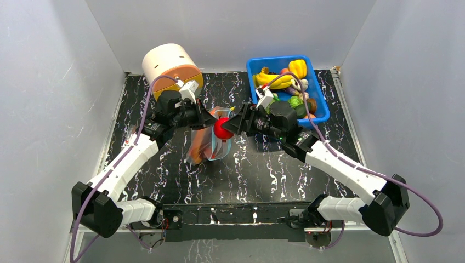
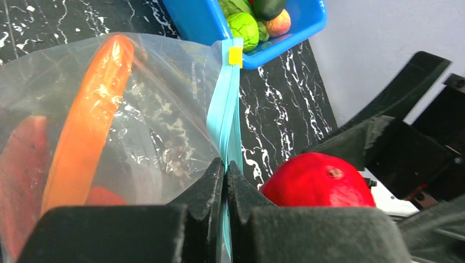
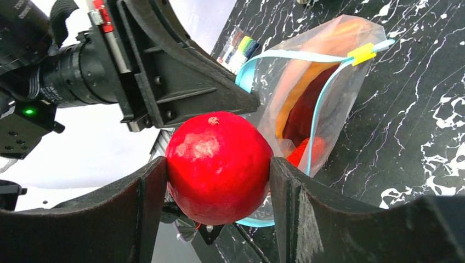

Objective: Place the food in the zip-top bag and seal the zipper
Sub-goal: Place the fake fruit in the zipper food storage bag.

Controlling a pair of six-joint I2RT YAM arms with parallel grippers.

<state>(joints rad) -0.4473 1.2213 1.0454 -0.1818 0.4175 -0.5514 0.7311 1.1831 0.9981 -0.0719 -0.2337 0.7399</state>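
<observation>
Left gripper (image 2: pixel 226 164): my pads are pinched tight on one lip of the zipper (image 2: pixel 224 109). I judge this is to hold the mouth up and steady while the other arm loads.

Right gripper (image 3: pixel 218 175): about half spread, the two fingers clamped on opposite sides of a round red fruit (image 3: pixel 218 164). Its stem dimple faces up at the wrist camera.

Why the fruit is here: I hold it right at the bag's mouth, just beside my left fingers. The next move looks like a short push in through the opening.

Zip-top bag (image 1: pixel 211 145): near the middle of the table (image 1: pixel 263 170), a little toward its left edge, hanging from my left pinch. Whether its lower end rests on the table I cannot tell.

Bag's long axis: from the raised mouth, the body trails down toward the near-left corner of the table. The mouth faces my right gripper.

Zipper line: in the left wrist view it runs straight away from my pads toward the blue bin (image 1: pixel 321 109). The yellow slider (image 2: pixel 236 56) sits at the far end, so the mouth gapes in a loop.

Already inside: a long orange piece (image 2: pixel 90 120) lying lengthwise along the bag, with red shapes beside it.

Remaining food: in the bin at the far-right corner.
</observation>
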